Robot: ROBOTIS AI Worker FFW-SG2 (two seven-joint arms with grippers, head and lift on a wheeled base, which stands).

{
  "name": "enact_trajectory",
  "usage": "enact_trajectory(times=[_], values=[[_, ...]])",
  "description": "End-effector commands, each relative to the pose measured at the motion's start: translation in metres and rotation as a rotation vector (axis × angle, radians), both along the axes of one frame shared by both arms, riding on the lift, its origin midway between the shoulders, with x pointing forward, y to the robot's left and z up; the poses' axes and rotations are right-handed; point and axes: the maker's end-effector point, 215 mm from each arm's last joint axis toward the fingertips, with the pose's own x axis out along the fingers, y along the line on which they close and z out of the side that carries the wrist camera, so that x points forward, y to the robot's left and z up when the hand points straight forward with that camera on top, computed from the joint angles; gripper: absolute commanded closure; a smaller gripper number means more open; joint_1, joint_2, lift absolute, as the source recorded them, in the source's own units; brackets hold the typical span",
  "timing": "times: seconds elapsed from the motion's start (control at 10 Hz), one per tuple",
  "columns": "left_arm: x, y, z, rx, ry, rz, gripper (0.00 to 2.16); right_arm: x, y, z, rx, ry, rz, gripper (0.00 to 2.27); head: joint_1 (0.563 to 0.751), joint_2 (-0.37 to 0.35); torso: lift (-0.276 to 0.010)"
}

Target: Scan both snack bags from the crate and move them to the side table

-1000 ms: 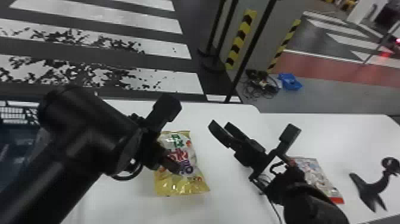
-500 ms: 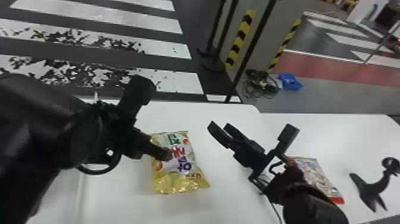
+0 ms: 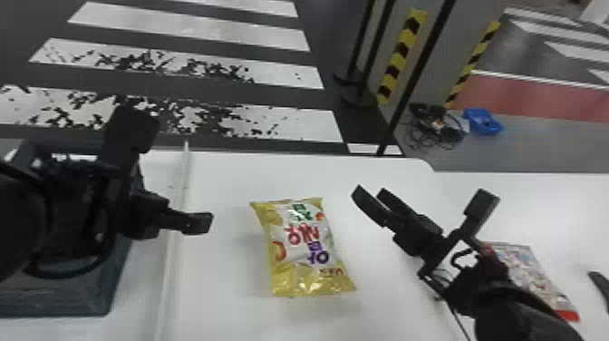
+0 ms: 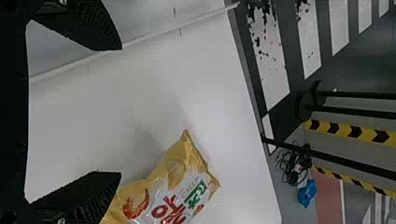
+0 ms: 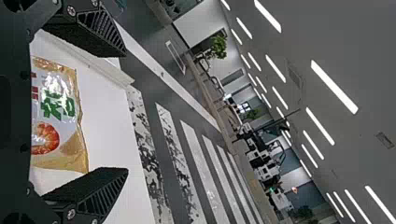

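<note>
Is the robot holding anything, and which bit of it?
Nothing is held: the left gripper and right gripper are open and empty; the yellow bag lies on the table.

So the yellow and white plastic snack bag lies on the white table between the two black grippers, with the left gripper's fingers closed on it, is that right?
Not quite: the left wrist view shows the left gripper open and empty. The yellow and white plastic snack bag does lie on the white table between the two grippers.
</note>
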Motion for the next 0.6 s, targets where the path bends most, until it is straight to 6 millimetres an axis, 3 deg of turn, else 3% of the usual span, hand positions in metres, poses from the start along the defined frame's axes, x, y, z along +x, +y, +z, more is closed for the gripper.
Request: enact_trajectory(times=[0.0, 0.1, 0.2, 0.5], values=[[0.011, 0.042, 0.018, -0.020, -0.083, 0.066, 0.03, 0.000, 0.003, -0.002, 0.001, 0.003, 0.006, 0.12, 0.695, -0.209, -0.095], [0.018, 0.061, 0.032, -0.033, -0.141, 0.081, 0.03, 0.000, 0.004, -0.002, 0.000, 0.004, 0.009, 0.12, 0.695, -0.178, -0.095], [0.027, 0.068, 0.051, -0.039, -0.216, 0.084, 0.03, 0.001, 0.005, -0.002, -0.002, 0.003, 0.012, 0.12, 0.695, -0.148, -0.095], [0.052, 0.082, 0.083, -0.035, -0.408, 0.127, 0.03, -0.001, 0.005, -0.003, -0.005, 0.007, 0.015, 0.12, 0.695, -0.106, -0.095]])
